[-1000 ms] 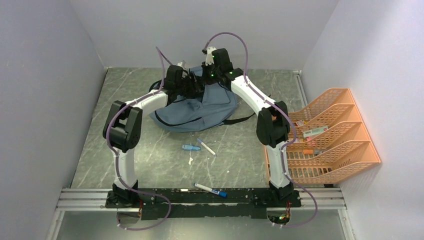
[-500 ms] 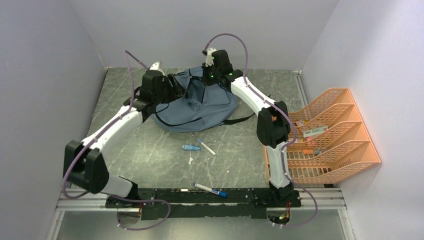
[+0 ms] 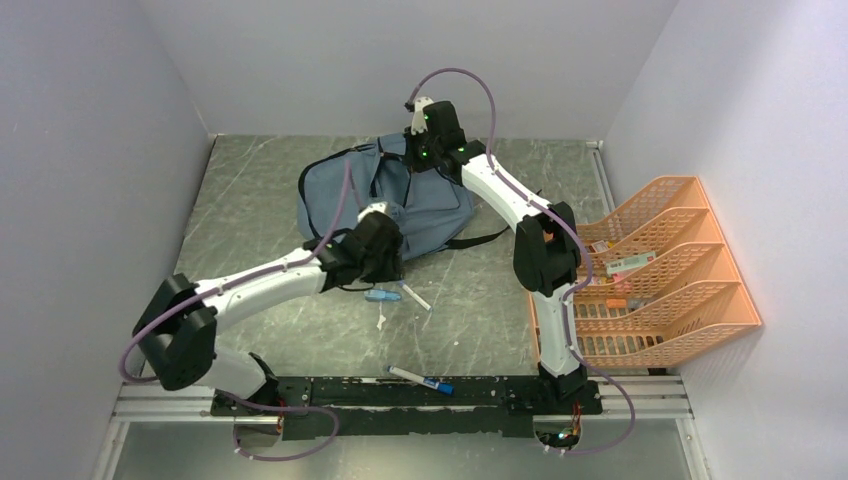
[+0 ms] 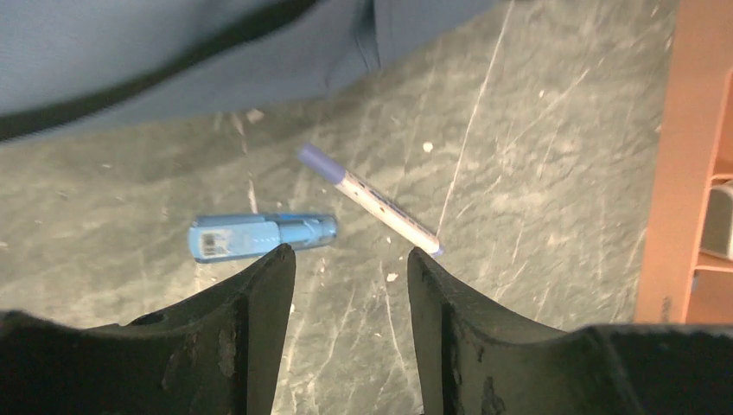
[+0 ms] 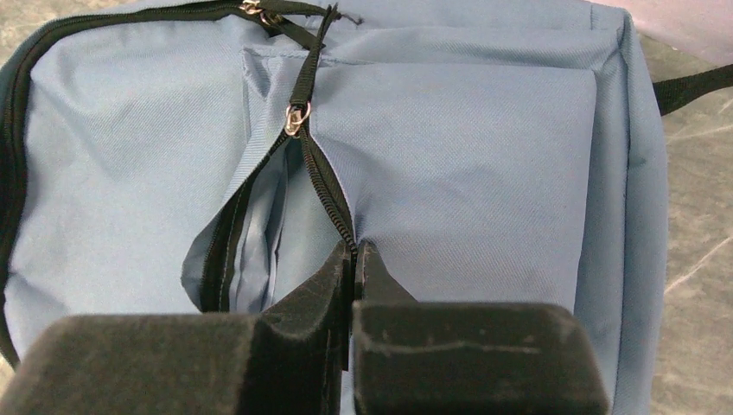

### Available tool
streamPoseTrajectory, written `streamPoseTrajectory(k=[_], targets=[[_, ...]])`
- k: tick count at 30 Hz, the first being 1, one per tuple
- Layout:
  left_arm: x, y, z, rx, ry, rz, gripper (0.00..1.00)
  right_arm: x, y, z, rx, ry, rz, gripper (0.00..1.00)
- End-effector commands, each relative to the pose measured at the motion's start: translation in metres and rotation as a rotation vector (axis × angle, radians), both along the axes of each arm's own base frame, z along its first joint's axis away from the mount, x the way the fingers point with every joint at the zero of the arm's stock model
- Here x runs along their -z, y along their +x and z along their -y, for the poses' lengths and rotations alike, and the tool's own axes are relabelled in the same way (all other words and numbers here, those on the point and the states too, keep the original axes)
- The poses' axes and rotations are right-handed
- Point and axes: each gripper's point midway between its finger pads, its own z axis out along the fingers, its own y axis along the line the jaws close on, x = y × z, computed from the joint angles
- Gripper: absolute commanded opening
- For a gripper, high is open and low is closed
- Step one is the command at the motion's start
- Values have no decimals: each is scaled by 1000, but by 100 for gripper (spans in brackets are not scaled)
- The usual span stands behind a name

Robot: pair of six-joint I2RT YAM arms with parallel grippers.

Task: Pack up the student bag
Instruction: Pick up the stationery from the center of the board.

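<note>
The grey-blue student bag [image 3: 335, 190] lies at the back of the table. Its front pocket zip [image 5: 298, 117] is partly undone and gapes. My right gripper [image 5: 355, 251] is shut on the zip edge of that pocket [image 3: 425, 160], holding it up. Just in front of the bag, my left gripper [image 4: 350, 251] hovers low over the table [image 3: 385, 278], open, with nothing between its fingers. A small blue capped tube [image 4: 259, 236] lies just beyond the left fingertip [image 3: 381, 295]. A white pen with a purple cap [image 4: 372, 201] lies beyond the right fingertip [image 3: 412, 293].
An orange mesh tray rack [image 3: 665, 265] holding several small items stands at the right, its edge showing in the left wrist view [image 4: 683, 156]. A white and blue marker [image 3: 420, 379] lies by the front rail. A black bag strap [image 3: 480, 240] trails right.
My left arm left the bag's left side and swung down towards the near side, over the blue tube and pen. The bag's left part stayed as it was. The right gripper kept its hold.
</note>
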Motion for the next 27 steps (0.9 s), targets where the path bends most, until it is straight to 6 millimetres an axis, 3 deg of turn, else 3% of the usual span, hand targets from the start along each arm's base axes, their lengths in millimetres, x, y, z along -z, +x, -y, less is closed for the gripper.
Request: streamPoseTrajectory(k=[1, 13, 19, 27], targets=[[8, -9, 25, 13, 21, 1, 55, -29, -1, 3, 16, 29, 55, 0], [52, -27, 80, 68, 72, -110, 50, -27, -2, 3, 14, 28, 46, 0], [59, -34, 83, 58, 96, -123, 50, -27, -2, 5, 19, 21, 54, 0], [66, -28, 75, 7, 154, -116, 54, -26, -2, 5, 15, 22, 54, 0]])
